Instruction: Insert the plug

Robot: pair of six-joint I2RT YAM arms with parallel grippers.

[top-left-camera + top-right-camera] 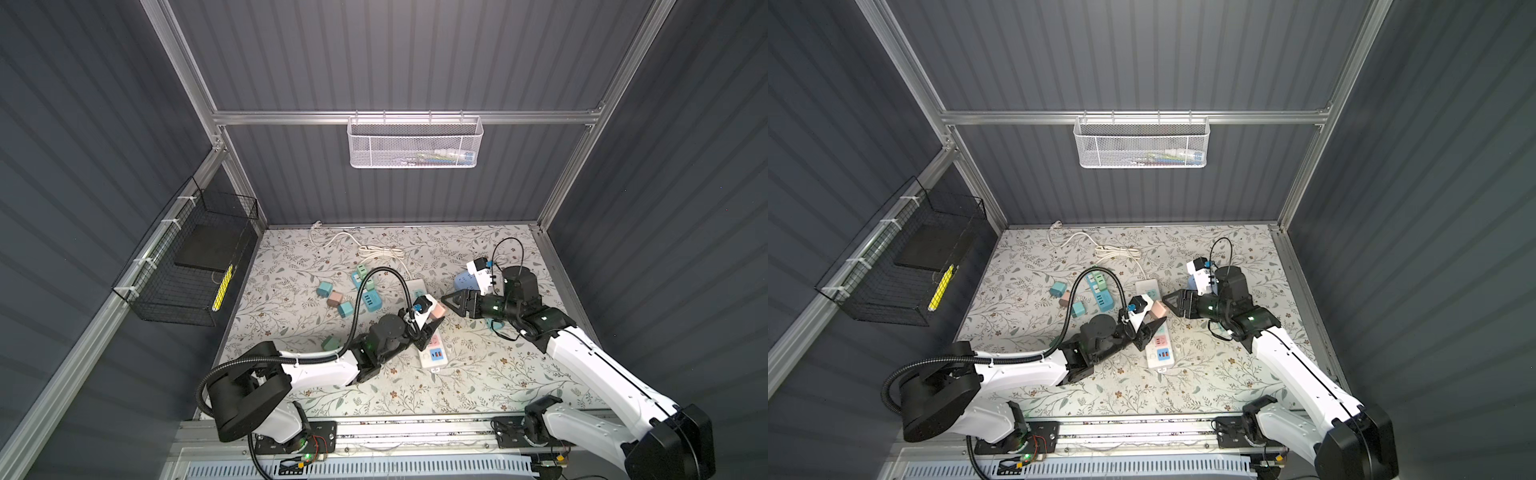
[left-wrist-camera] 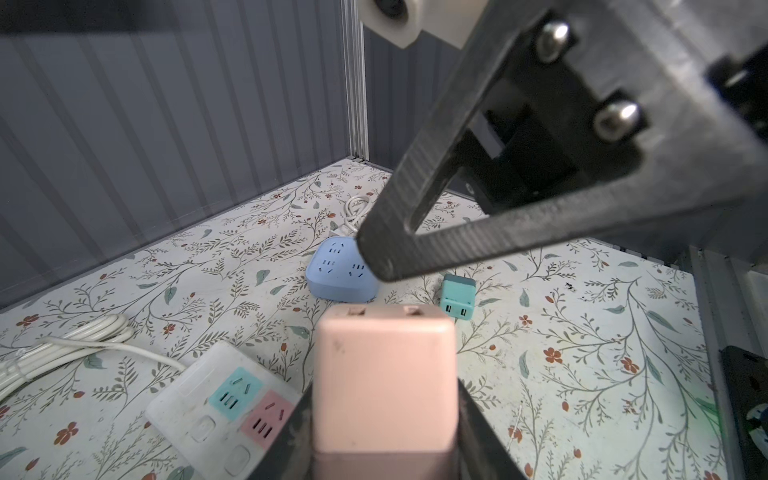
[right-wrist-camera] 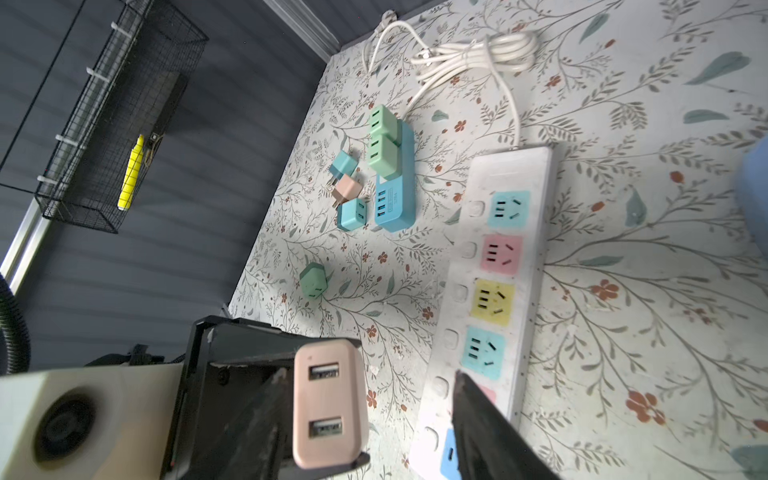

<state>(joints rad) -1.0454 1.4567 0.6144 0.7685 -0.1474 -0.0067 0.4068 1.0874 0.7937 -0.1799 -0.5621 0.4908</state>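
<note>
worktop [image 1: 478, 374]: floral sheet, below left pincer [image 2: 384, 395] and right pincer [image 1: 449, 302]; spare chargers [image 3: 351, 214] lying well apart from both, except a teal one near right pincer.
power strip [image 3: 503, 270]: white, flat on worktop, directly under left pincer, near right pincer; sockets in view all empty, so insertion not done.
left pincer: clamped on pink plug [image 3: 326, 399], raised off worktop above strip; pickup judged complete.
right pincer: jaws apart, holding nothing; tips just beside plug, one either side of it in right wrist view; contact impossible to tell. Maybe a handover or regrip, only a guess.
pink plug: gripped between left pincer's fingers, USB face turned toward right pincer, clear of strip.
prongs: hidden in every view.
remaining, by judgement: line up over a free socket, press down until seated, let go.
</note>
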